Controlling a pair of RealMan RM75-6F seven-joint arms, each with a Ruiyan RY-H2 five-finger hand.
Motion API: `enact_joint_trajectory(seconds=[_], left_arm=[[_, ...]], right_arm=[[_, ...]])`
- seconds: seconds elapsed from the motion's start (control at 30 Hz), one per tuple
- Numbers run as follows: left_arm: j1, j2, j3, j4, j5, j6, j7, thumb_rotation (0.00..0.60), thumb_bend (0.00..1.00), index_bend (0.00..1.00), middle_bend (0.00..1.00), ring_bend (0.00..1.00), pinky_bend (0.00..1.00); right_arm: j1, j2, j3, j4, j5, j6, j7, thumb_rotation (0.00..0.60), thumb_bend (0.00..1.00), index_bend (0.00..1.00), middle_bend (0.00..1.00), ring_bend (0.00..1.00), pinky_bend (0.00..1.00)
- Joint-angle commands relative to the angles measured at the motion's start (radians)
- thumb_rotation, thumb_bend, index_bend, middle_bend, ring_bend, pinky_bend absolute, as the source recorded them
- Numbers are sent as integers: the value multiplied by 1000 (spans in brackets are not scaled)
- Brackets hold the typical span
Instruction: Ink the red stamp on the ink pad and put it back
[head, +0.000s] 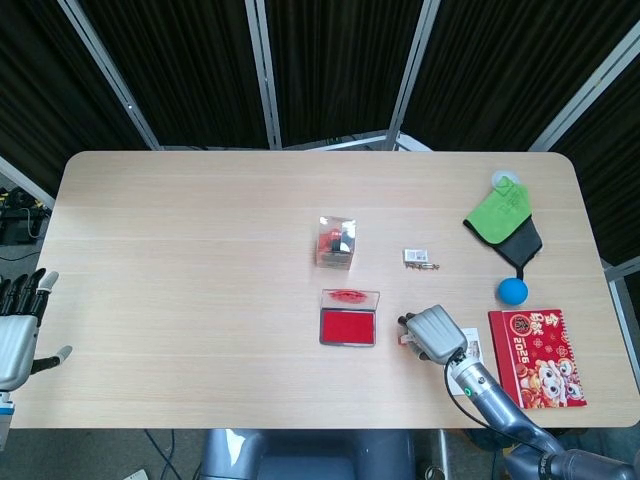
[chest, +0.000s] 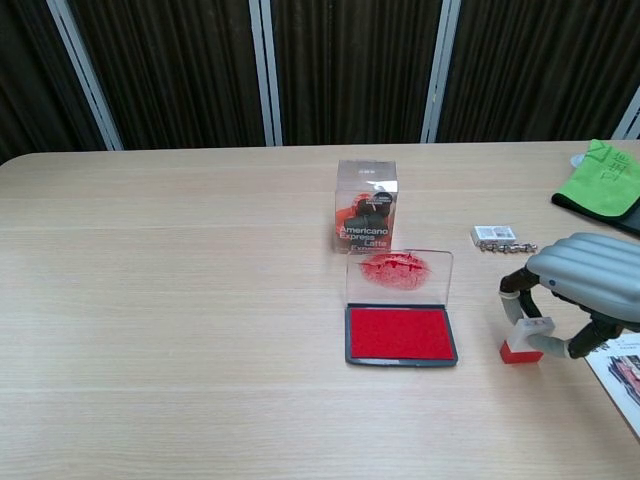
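Red stamp (chest: 523, 339), near counter's front edge: small, rigid, light; likely tippy. Right hand (chest: 578, 285) fingers pinch its white upper body. Left hand (head: 16, 335) fingers spread, idle.

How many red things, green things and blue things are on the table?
Red: 3, the stamp, the ink pad, the booklet.
Green: 1, the cloth.
Blue: 1, the ball.
Total: 5.
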Motion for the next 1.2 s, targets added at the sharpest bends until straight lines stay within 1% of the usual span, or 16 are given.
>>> enact_joint_trajectory(seconds=[0.03,0.17,0.27,0.4,0.53,0.8,1.0,1.2], left_arm=[[-1,1,0,-1,-3,-1,-1,600,0,0,0,0,0],[-2,2,0,-2,-5,-3,-2,600,0,0,0,0,0],[-3,3,0,-3,-5,-5,-2,600,0,0,0,0,0],[-4,4,-1,-3,-8,-7,-4,600,0,0,0,0,0],[-7,6,-2,-3,-14,-12,-5,600,0,0,0,0,0],[-11,8,-4,4,-29,-21,-12,600,0,0,0,0,0],[-12,8,-7,7,-41,-24,-15,600,0,0,0,0,0],[-15,9,-6,6,-46,-29,-14,600,0,0,0,0,0]], right_arm=[[3,7,8,-14,-5,17,14,600,399,532,581,974,1000],[20,27,34,-51,-12,35,28,600,405,532,581,974,1000],[42,43,59,-88,-6,27,30,600,407,532,581,974,1000],[82,51,89,-130,5,-6,1,600,410,532,581,974,1000],[118,23,108,-146,45,-53,-47,600,421,532,581,974,1000],[166,-65,112,-122,88,-99,-133,600,425,532,581,974,1000],[185,-91,113,-111,110,-115,-171,600,428,533,581,974,1000],[196,-122,103,-83,130,-121,-204,600,436,535,583,974,1000]])
